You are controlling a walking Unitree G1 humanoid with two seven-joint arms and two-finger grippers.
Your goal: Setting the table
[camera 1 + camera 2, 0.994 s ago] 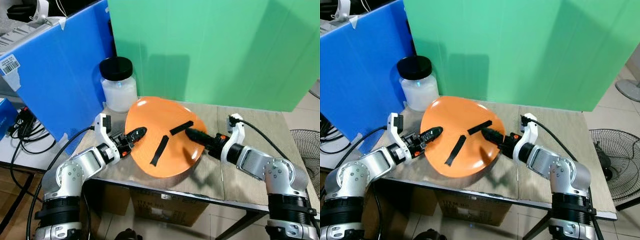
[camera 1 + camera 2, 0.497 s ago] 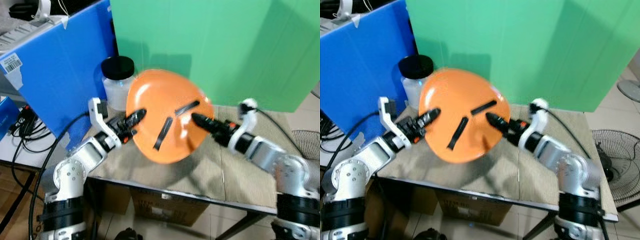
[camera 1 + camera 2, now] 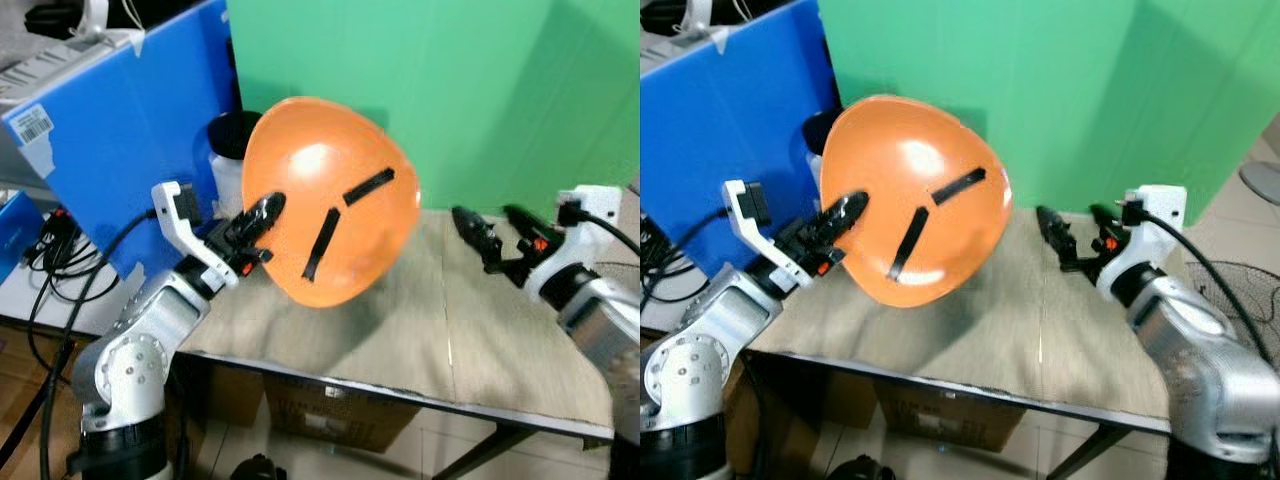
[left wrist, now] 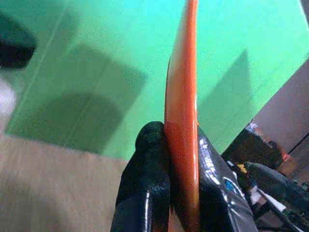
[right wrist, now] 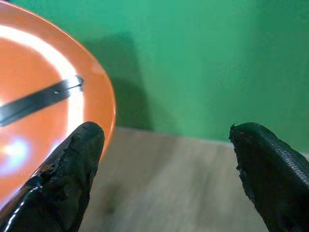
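Left eye view: orange plate (image 3: 325, 200) bears two black strips.

The orange plate (image 3: 330, 200) is glossy and rounded, with two black strips (image 3: 322, 244) stuck across its face, one long and steeply slanted, the other shorter and set higher toward its right side. It is raised off the counter (image 3: 440, 330) and tipped nearly upright, its face toward the robot's head. The left pincer (image 3: 252, 222) clamps its left rim, one black finger (image 4: 147, 193) on each side of the thin edge. A bright highlight sits above the strips.
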